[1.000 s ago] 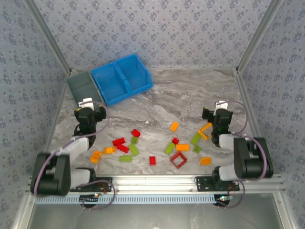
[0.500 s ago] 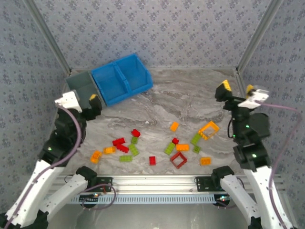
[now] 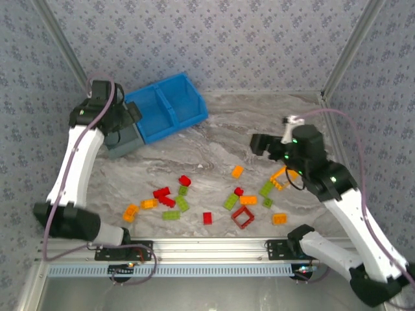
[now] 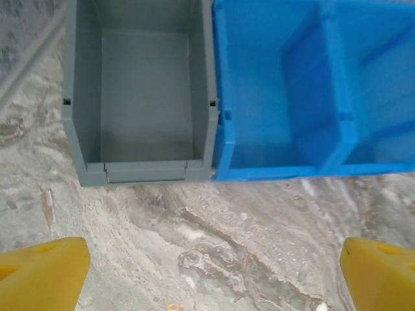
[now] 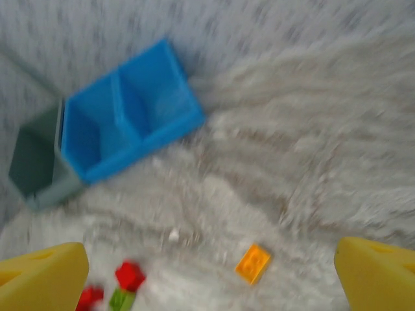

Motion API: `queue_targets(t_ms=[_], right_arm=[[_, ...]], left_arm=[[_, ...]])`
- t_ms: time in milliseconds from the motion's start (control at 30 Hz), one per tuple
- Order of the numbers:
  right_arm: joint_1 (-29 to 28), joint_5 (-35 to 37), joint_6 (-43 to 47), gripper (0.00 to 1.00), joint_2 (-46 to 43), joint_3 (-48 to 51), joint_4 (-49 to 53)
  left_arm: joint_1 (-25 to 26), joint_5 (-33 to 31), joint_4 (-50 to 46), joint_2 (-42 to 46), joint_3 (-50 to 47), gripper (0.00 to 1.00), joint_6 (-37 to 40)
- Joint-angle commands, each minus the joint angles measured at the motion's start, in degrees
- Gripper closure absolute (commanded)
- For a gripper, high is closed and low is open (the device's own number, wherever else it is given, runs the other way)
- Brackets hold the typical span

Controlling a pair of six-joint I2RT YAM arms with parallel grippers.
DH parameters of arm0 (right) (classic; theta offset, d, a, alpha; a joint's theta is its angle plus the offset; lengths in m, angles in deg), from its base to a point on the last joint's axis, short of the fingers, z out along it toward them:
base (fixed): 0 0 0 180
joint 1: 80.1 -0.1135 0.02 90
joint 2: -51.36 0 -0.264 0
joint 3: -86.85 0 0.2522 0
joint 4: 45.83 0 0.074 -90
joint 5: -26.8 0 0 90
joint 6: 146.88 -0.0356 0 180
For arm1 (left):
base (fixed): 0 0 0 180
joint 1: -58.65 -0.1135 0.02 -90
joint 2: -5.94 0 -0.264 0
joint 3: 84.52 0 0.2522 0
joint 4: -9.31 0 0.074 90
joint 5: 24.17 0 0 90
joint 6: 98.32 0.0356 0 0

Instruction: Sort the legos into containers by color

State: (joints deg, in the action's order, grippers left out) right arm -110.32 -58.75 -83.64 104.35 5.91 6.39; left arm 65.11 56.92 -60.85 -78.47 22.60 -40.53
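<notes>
Seen from above, the left arm [image 3: 78, 159] covers much of the grey bin [image 3: 127, 144], and the right arm [image 3: 343, 201] hides part of the orange frame brick [image 3: 279, 177]. The right wrist view is smeared with blur. In the left wrist view, the blue bin pair [image 4: 279, 172] is cut off by the top and right edges.

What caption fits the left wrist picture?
Open left gripper faces the empty grey bin, which sits right against the blue double bin.
</notes>
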Motion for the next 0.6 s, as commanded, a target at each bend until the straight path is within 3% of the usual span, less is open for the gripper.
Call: queue_targets(t_ms=[0, 133, 233, 333, 567], right_arm=[[-5.1, -1.2, 2.1, 0.0, 6.2, -4.9, 1.5], [-9.7, -1.7, 2.5, 0.0, 12.3, -6.1, -1.8], [-11.3, -2.4, 1.9, 0.0, 14.7, -6.5, -3.6], [-12.1, -3.1, 1.5, 0.0, 16.0, -7.1, -3.8], [-12.4, -6.1, 0.5, 0.0, 16.8, -6.8, -5.6]], left_arm=[[-2.1, 5.3, -2.7, -7.7, 8.2, 0.01, 2.7], [-4.6, 8.4, -1.1, -19.5, 14.9, 0.02, 4.5], [-5.6, 9.3, -1.7, -27.7, 21.7, 0.09, 5.6], [-6.2, 9.9, -4.9, -36.3, 29.9, 0.2, 6.1], [-6.5, 8.3, -8.3, -48.1, 41.8, 0.29, 8.1]])
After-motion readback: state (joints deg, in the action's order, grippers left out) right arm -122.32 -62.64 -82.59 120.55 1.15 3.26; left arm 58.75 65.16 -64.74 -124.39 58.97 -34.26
